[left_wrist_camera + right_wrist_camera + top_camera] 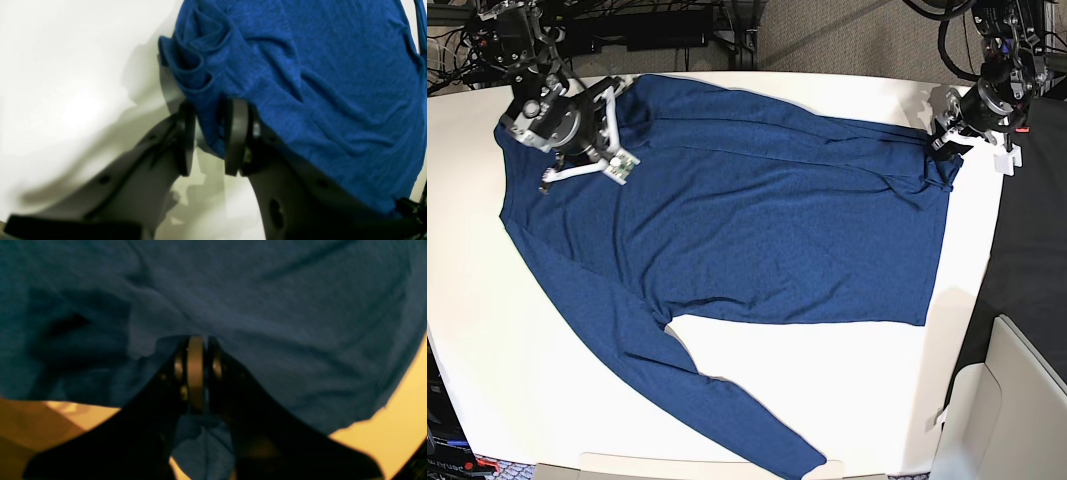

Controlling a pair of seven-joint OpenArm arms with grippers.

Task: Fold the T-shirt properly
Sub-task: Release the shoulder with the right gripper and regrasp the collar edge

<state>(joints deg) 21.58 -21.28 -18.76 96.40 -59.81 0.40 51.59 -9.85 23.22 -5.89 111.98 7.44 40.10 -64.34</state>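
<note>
The dark blue T-shirt (pixel 757 220) lies spread flat on the white table (pixel 537 380), with one long sleeve (pixel 727 410) running toward the front edge. My right gripper (pixel 552 130) is at the shirt's far left corner. In the right wrist view it (pixel 196 340) is nearly shut above the shirt (pixel 267 306), and no fabric hangs between the fingers. My left gripper (pixel 942 148) is at the shirt's far right corner. In the left wrist view it (pixel 211 110) is part open at a bunched edge of the shirt (pixel 333 83).
Cables and dark gear (pixel 677 25) line the back edge of the table. The table's right edge drops to dark floor (pixel 1027 250). A pale box (pixel 1017 400) stands at the lower right.
</note>
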